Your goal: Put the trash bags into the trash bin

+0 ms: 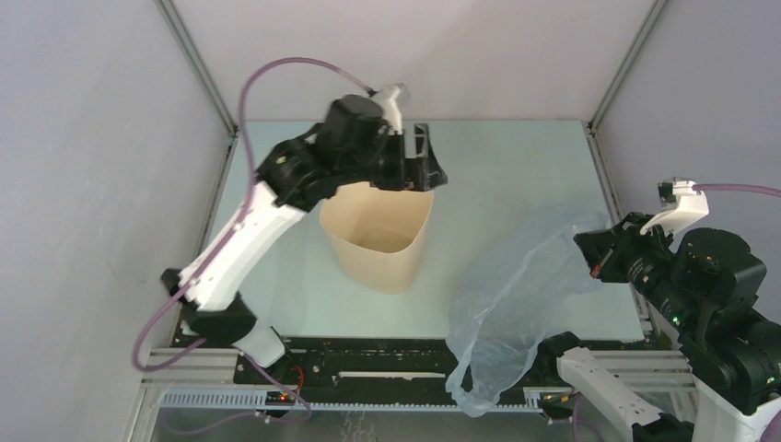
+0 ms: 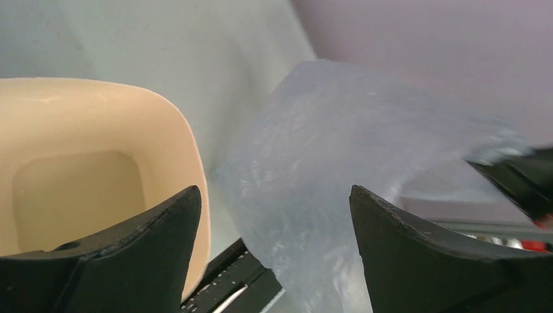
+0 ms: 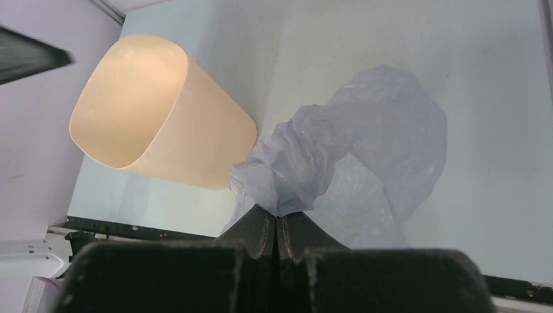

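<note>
The beige trash bin [image 1: 379, 241] stands upright near the table's middle, its mouth open and nothing inside; it also shows in the left wrist view [image 2: 78, 163] and the right wrist view [image 3: 150, 124]. The pale blue-grey trash bag [image 1: 516, 295] hangs to the bin's right, draping over the table's front edge; it also shows in the left wrist view [image 2: 339, 169]. My right gripper [image 3: 276, 214] is shut on a bunched corner of the bag [image 3: 326, 156] and holds it up, also seen in the top view [image 1: 599, 253]. My left gripper [image 1: 425, 164] is open and empty, just above the bin's far rim.
Black front rails [image 1: 387, 364] run along the table's near edge, under the hanging bag. Aluminium frame posts [image 1: 198, 64] and grey walls enclose the pale table [image 1: 516, 166].
</note>
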{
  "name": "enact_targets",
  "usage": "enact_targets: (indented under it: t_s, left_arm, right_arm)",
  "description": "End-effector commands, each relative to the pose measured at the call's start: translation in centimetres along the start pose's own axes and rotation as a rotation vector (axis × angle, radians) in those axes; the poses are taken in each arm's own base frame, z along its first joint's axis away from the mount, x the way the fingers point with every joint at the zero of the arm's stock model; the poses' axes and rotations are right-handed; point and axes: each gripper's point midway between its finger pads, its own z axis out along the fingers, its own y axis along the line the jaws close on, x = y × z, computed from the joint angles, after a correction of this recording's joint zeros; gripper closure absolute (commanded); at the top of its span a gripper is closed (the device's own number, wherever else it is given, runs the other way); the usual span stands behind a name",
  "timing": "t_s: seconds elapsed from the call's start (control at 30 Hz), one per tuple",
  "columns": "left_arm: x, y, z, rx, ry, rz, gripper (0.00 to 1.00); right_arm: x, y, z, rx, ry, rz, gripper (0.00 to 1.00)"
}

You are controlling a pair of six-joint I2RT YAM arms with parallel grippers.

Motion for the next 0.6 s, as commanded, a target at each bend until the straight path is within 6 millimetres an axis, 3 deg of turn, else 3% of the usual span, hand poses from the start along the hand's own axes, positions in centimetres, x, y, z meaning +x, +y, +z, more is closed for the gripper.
enact_targets:
  t_s: [0.0, 0.2, 0.33, 0.57]
  left_arm:
    - [0.0, -2.8, -5.1, 0.177, -0.072, -0.047, 0.1]
    - [5.8, -6.2, -5.2, 0.253, -0.019, -0.03, 0.09]
    - [11.2, -8.4, -4.4, 0.237, 0.077, 0.079, 0.09]
    - [16.1, -8.0, -3.2, 0.136, 0.187, 0.17, 0.03]
  right_arm:
    - [-0.2, 0.0, 0.3, 0.027, 0.011, 0.067, 1.0]
    - [-0.4, 0.5, 0.7, 0.015, 0.019, 0.1, 1.0]
    - [-1.1, 0.2, 0.9, 0.052, 0.012, 0.103, 1.0]
    - [-4.6, -0.4, 4.4, 0.15, -0.093, 0.174, 1.0]
